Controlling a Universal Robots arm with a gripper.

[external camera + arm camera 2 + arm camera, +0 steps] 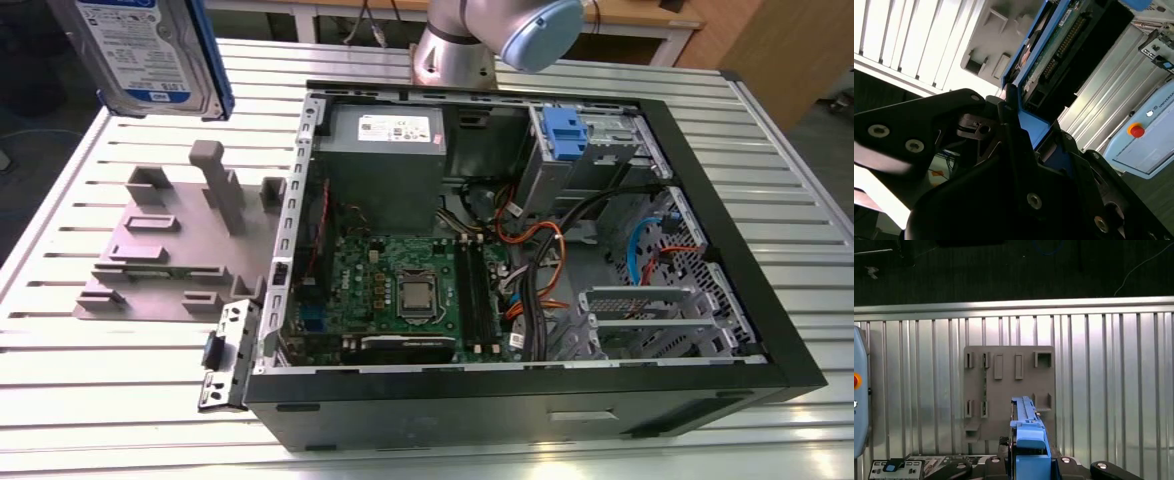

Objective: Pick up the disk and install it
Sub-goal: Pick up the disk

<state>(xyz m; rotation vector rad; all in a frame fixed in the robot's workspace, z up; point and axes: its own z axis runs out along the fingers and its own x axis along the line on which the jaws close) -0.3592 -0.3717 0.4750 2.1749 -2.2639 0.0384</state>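
My jaws are clamped on the disk [150,50], holding it in the air above the grey holder [174,245] on the counter [80,400].

Quick headcount: one disk [154,50], upper left of the exterior view. One grey holder [147,260] at left and one open computer case [534,395] mid-frame, both on one slatted tabletop [107,420]. Inside the case there's one power supply [384,150], one motherboard [387,290] and one blue drive carrier [563,135]. One robot arm [494,35] up top, and one end effector [1024,132] in the second wrist view.
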